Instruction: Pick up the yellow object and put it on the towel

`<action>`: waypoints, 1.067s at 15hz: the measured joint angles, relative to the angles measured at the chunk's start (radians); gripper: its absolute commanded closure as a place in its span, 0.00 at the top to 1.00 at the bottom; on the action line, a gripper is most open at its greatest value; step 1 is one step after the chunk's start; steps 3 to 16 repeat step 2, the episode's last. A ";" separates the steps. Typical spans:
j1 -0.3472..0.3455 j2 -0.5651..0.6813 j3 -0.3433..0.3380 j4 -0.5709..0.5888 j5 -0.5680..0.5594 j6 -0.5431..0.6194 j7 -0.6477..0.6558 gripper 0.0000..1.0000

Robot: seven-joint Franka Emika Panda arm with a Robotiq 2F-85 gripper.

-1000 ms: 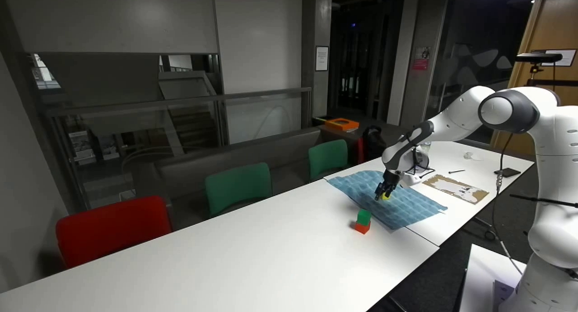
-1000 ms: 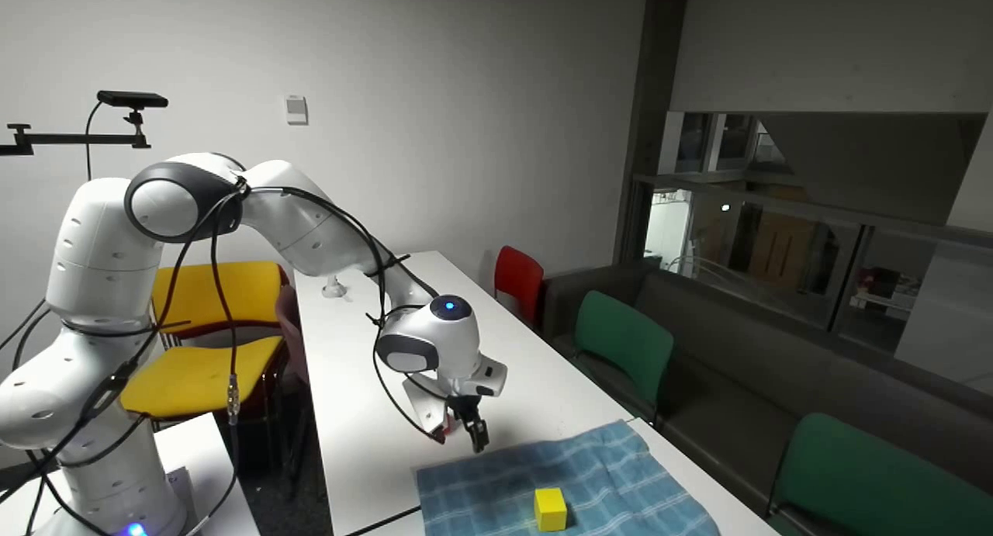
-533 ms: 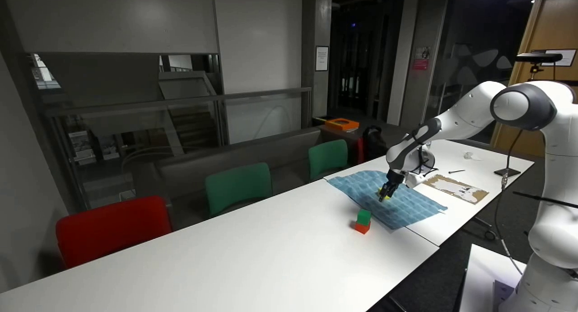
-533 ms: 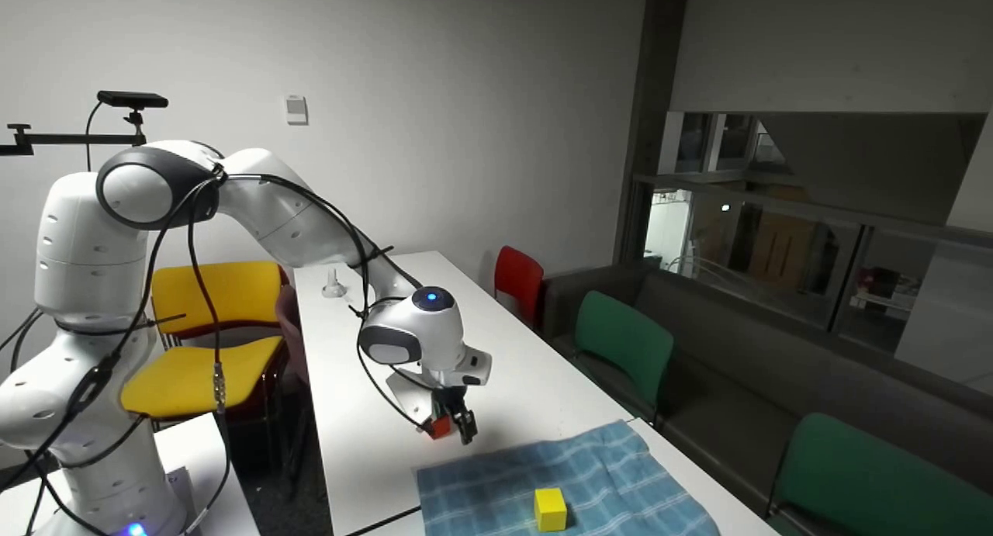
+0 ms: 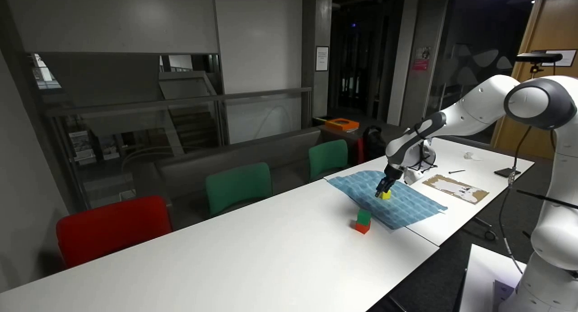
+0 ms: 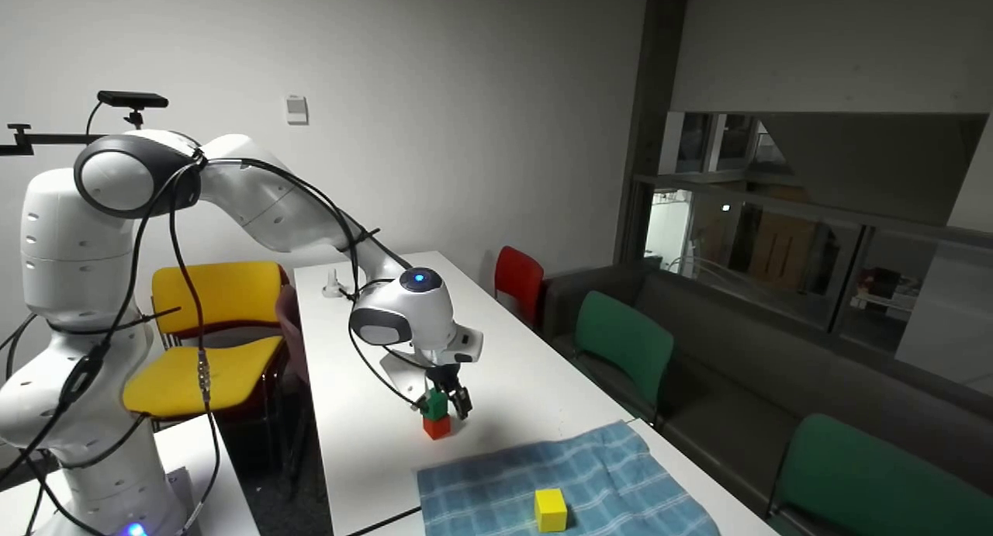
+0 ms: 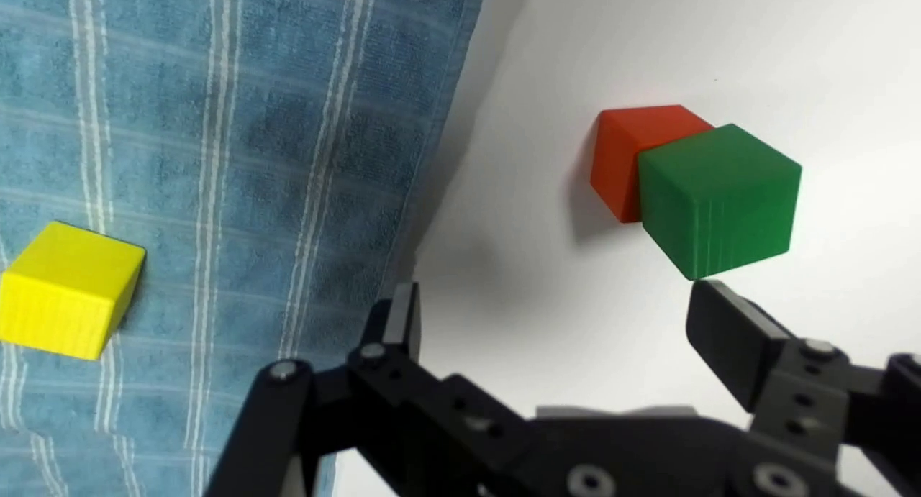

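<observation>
The yellow block [image 7: 72, 288] sits right there on the towel [image 7: 216, 159], pale stripes of the blue cloth running out from under it, and it's well in from the edges. Off to one side, the gripper [image 7: 555, 295] hangs over the white table [image 6: 504, 350], its fingers [image 7: 737, 339] spread wide, the tabletop showing between the tips. In an exterior view they cross in front of the block, but the wrist view has the block well apart from them. There, one finger overlaps the towel's border and the other ends just below a green cube [image 7: 719, 202]; whether that tip touches the cube, I can't tell. And look at that green one: in both exterior views it's perched on top of a red cube [image 7: 619, 162], the pair standing on the table near the cloth but apart from it. Above, the white arm [image 6: 271, 202] reaches out over the tabletop. Two green chairs [image 6: 624, 346] and a red chair [image 6: 518, 280] line one long side, a dark sofa [image 6: 745, 373] behind them. Across the way, there's a yellow chair [image 6: 202, 373], partly hidden by the arm.
</observation>
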 measured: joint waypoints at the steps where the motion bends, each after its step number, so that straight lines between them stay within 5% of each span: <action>1: 0.000 0.000 0.000 -0.001 0.000 0.000 0.000 1.00; 16: 0.000 0.000 -0.001 -0.002 0.000 0.000 0.000 1.00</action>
